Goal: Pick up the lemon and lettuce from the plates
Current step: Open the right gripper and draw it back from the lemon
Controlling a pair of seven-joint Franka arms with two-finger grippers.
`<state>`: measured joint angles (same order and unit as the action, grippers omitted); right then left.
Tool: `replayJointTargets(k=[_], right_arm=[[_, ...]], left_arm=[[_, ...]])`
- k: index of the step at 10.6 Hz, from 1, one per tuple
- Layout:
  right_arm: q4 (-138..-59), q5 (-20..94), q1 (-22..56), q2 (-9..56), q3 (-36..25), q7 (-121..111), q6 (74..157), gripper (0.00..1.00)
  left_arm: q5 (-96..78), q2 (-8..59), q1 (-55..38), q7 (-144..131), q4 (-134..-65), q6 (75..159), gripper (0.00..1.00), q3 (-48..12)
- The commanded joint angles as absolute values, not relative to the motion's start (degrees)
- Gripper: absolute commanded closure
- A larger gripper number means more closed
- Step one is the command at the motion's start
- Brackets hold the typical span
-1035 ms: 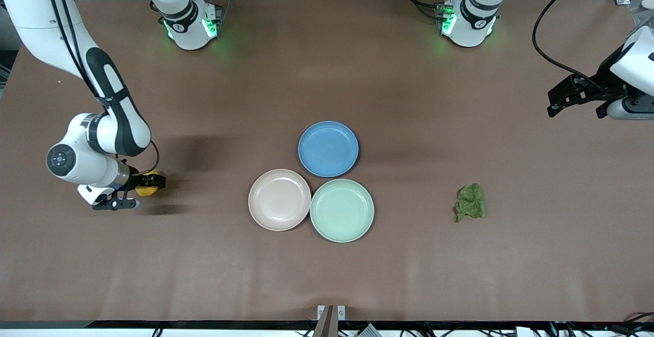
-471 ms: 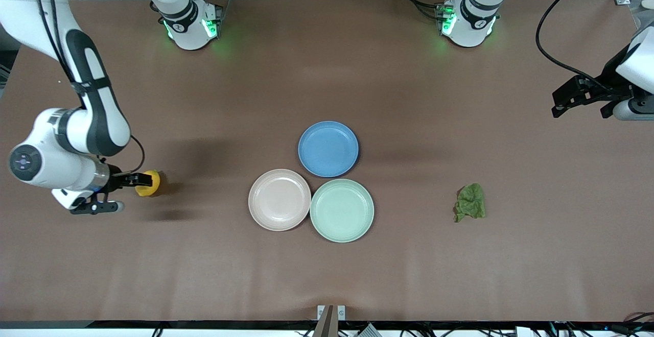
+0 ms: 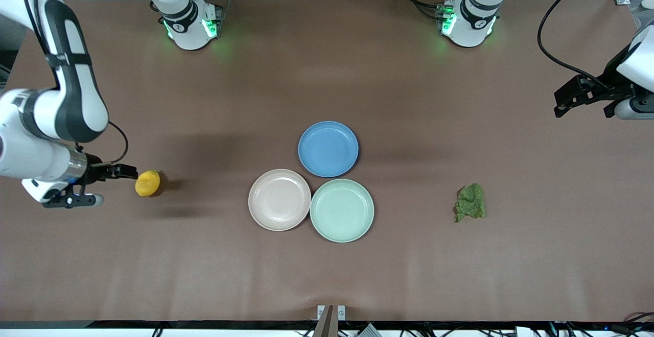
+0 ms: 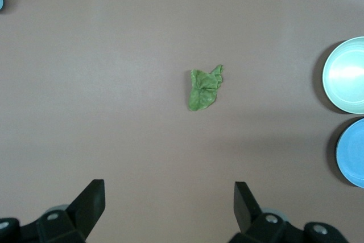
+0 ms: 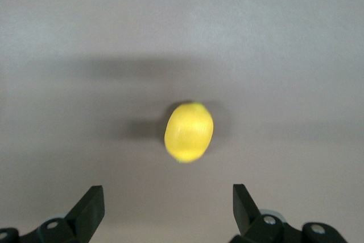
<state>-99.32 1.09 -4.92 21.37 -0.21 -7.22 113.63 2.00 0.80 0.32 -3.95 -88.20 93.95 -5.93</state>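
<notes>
The lemon (image 3: 147,183) lies on the bare table toward the right arm's end, well clear of the plates; it also shows in the right wrist view (image 5: 189,132). My right gripper (image 3: 118,186) is open and empty above the lemon, apart from it (image 5: 168,209). The lettuce (image 3: 471,202) lies on the table toward the left arm's end and shows in the left wrist view (image 4: 203,88). My left gripper (image 3: 582,112) is open and empty, high over the table near the lettuce. The pink-beige plate (image 3: 279,199) and the mint green plate (image 3: 342,210) are empty.
An empty blue plate (image 3: 328,148) touches the mint plate, farther from the front camera. The mint plate (image 4: 347,83) and the blue plate (image 4: 352,152) show at the edge of the left wrist view. Brown table cover all round.
My right gripper has risen from the lemon and drawn back toward the right arm's end of the table. The lemon stays on the table. The left gripper has drifted slightly outward.
</notes>
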Motion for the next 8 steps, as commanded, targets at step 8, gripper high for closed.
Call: replayJointTargets(k=[8], right_arm=[[-91.15, 0.17, -0.27, 3.79, -1.93, -1.14, 85.36, 0.00]], left_arm=[[2.64, 0.35, 0.88, -3.51, -86.13, 90.97, 0.00, -5.80]])
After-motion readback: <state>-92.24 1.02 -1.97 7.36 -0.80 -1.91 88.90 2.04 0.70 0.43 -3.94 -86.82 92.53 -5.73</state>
